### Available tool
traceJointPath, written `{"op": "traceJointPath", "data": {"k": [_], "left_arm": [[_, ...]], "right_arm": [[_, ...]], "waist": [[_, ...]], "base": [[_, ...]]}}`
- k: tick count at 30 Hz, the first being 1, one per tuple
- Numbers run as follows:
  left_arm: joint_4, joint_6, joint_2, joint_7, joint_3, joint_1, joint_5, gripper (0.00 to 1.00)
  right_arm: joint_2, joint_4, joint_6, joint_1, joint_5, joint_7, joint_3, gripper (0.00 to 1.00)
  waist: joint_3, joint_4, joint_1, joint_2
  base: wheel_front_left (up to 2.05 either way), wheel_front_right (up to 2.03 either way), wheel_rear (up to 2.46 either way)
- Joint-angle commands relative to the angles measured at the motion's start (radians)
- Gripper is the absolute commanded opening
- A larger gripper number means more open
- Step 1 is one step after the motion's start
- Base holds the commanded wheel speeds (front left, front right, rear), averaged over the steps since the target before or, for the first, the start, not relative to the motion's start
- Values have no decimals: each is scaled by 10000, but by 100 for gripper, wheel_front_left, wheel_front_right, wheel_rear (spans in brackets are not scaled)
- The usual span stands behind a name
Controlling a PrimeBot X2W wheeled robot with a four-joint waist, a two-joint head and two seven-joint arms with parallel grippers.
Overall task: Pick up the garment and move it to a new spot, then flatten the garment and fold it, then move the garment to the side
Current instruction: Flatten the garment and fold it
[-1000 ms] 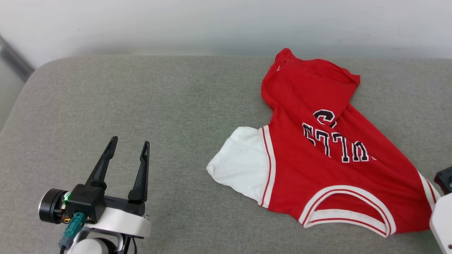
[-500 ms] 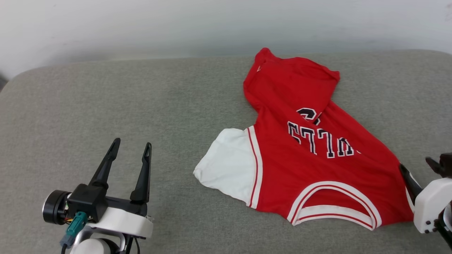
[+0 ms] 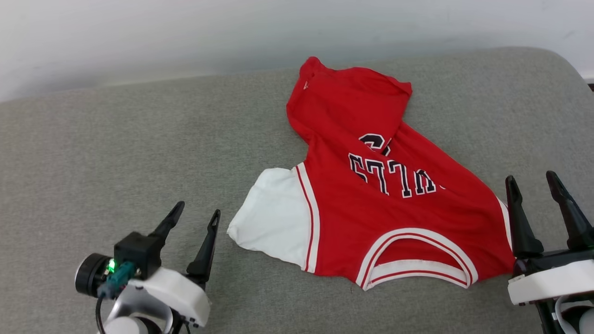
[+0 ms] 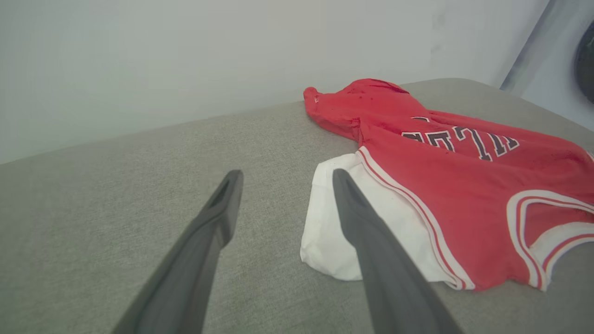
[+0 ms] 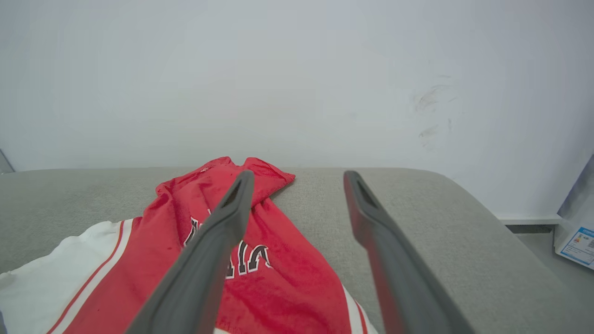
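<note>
— Right pincer gapes wide, empty, at four o'clock of the garment; left pincer likewise, at eight.
— Rumpled on the cushion; I'd grip its doubled-over end at twelve, drawing it flat.

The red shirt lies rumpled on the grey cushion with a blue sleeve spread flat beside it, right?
Not quite: the sleeve is white, not blue, as the head view shows. The rest stands: the red shirt lies rumpled on the grey cushion, with that sleeve spread flat beside it.
</note>
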Motion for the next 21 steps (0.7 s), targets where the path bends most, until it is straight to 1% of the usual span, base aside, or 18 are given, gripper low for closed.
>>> {"op": "traceJointPath", "data": {"k": [1,6,8,10,11,12,13,14,18,21], "left_arm": [[-123,-49,108,637,-16,-251,-197,100],[-343,-196,618,2928,-398,-664,-561,100],[-346,-247,931,3884,-679,-824,-504,100],[-353,-253,1126,4584,-835,-1028,-445,100],[-343,-236,1163,4825,-865,-1099,-466,100],[-343,-236,1163,4825,-865,-1099,-466,100],[-240,-212,1193,5283,-938,-1167,-533,100],[-240,-212,1193,5283,-938,-1167,-533,100],[-64,-145,1266,5876,-962,-1375,-601,100],[206,-94,1473,6294,-1062,-1489,-369,100]], "right_arm": [[134,0,-9,96,-202,-143,-44,100],[291,-16,-9,-76,-331,-329,-94,100],[340,50,-9,-128,-400,-369,-48,100],[305,135,-9,-169,-520,-444,93,100],[317,186,-9,-201,-557,-491,125,100],[317,186,-9,-201,-557,-491,125,100],[393,299,-9,-234,-591,-568,163,100],[393,299,-9,-234,-591,-568,163,100],[450,499,-9,-297,-627,-689,235,100],[473,602,-9,-374,-701,-769,293,100]], "waist": [[222,-217,0,-1],[662,-473,0,-1],[852,-586,0,-1],[1009,-704,0,-1],[1078,-756,0,-1],[1078,-756,0,-1],[1214,-855,0,-1],[1214,-855,0,-1],[1421,-1003,0,-1],[1543,-1078,0,-1]], "base": [[0,0,0],[0,0,0],[0,0,0],[0,0,0],[0,0,0],[0,0,0],[0,0,0],[0,0,0],[0,0,0],[0,0,0]]}}
